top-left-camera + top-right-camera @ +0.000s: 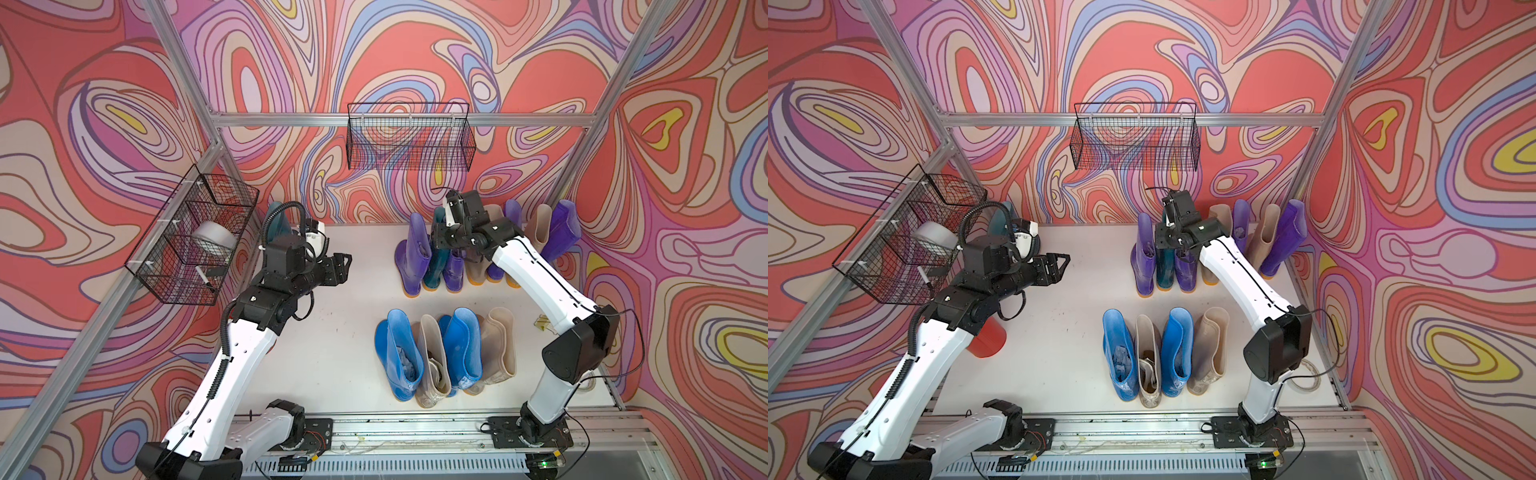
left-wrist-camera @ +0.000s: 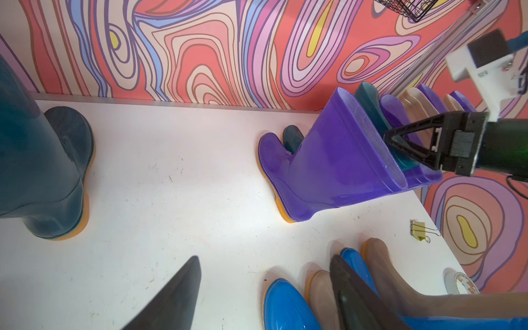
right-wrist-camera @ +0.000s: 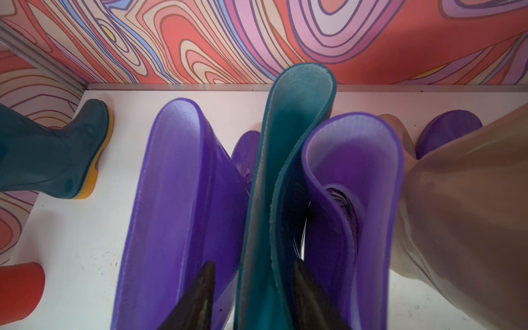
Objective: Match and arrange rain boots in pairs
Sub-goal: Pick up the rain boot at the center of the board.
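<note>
Right claw (image 3: 253,263) hung over the back row, partly open, its tips astride the top edge of a dark teal boot (image 3: 288,128) without yet pinching it. That boot stood upright, squeezed between two purple boots (image 3: 171,185) and touching both. Its match, the second teal boot (image 3: 57,160), stood alone by the far left corner of the table (image 1: 332,332). Nearer the arms, blue boots (image 1: 395,357) and beige boots (image 1: 430,345) alternated in a row of four. Left claw (image 2: 265,257) hovered wide open and empty over bare table.
</note>
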Controlling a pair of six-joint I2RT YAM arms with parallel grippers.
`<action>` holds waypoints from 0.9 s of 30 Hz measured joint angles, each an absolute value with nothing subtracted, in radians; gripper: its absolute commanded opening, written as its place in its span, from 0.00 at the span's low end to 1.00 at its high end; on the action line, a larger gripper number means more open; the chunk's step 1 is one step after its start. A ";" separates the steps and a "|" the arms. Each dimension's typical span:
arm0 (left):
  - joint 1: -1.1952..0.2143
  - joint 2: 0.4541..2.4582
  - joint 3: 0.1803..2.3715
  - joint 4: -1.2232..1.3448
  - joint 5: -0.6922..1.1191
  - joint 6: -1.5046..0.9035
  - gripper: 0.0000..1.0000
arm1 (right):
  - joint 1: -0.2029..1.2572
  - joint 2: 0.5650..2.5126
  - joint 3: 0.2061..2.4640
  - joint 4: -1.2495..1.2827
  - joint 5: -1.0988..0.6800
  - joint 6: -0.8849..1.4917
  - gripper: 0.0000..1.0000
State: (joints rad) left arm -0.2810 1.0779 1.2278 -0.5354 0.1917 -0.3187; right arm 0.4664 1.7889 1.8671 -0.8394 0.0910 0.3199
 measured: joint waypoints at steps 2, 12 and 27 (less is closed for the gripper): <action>-0.281 1.076 1.228 -0.535 0.192 -0.319 0.74 | 0.469 1.811 1.885 -0.846 0.099 0.320 0.46; -0.281 1.061 1.213 -0.535 0.203 -0.319 0.74 | 0.473 1.878 1.953 -0.896 0.142 0.324 0.45; -0.281 1.060 1.212 -0.535 0.203 -0.319 0.74 | 0.473 1.929 2.017 -0.953 0.168 0.315 0.08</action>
State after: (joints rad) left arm -0.2810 1.0599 1.2118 -0.5354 0.2028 -0.3195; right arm 0.4728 1.9293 2.0171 -0.9535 0.1684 0.3149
